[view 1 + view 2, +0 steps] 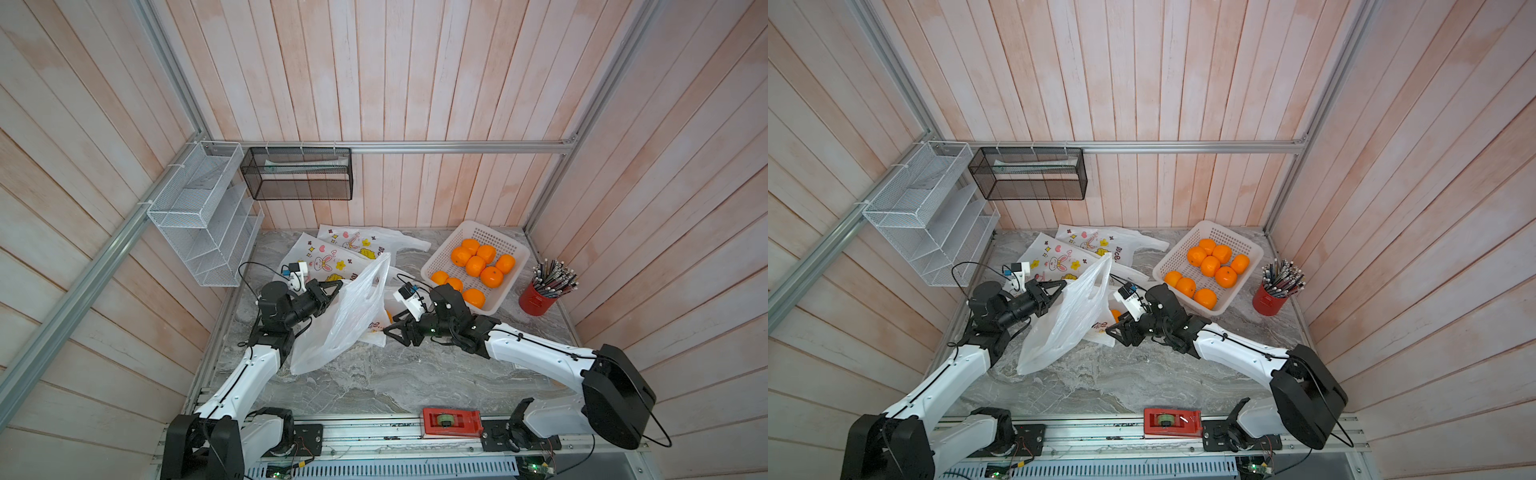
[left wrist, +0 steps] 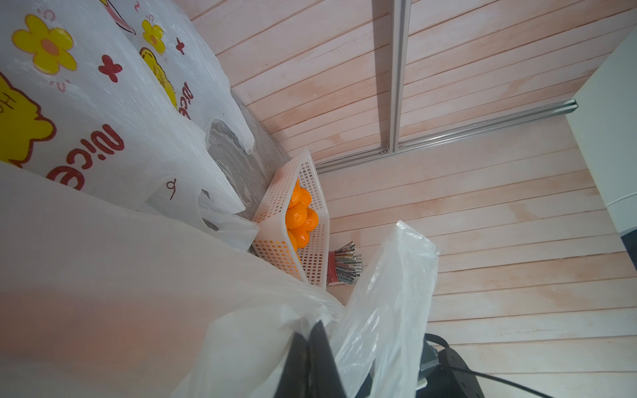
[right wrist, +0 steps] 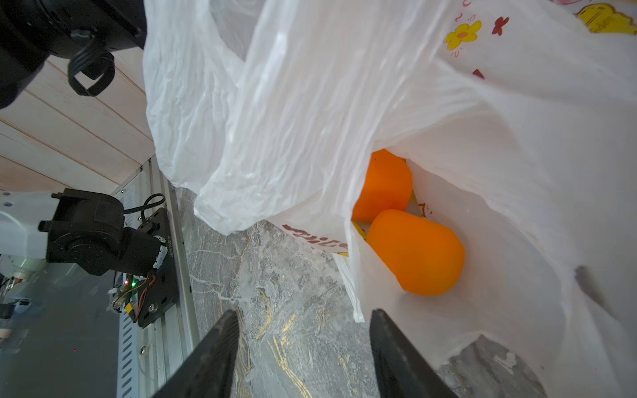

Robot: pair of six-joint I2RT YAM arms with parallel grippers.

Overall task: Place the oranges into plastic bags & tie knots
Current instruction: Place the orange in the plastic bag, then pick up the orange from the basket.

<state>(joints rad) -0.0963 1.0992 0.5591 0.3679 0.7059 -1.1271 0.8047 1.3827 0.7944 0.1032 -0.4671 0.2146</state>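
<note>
My left gripper (image 1: 338, 286) (image 2: 315, 330) is shut on the top edge of a thin white plastic bag (image 1: 345, 320) (image 1: 1067, 320), holding it up off the table. It is a printed bag (image 3: 517, 206) with its mouth open. Two oranges (image 3: 417, 251) (image 3: 382, 182) lie inside it, and one of them peeks out in a top view (image 1: 389, 316). My right gripper (image 1: 392, 332) (image 3: 303, 312) stands open and empty just in front of that mouth, well above the marble. Several more oranges (image 1: 475, 266) (image 1: 1209, 266) lie in the basket. Knots are out of view.
The white perforated basket (image 1: 478, 226) stands at the back right, with a red cup of pencils (image 1: 538, 297) beside it. Spare printed bags (image 1: 332, 257) lie flat at the back. A white wire rack (image 1: 199, 216) and a black mesh basket (image 1: 297, 174) hang on the walls. A red block (image 1: 451, 422) sits on the front rail.
</note>
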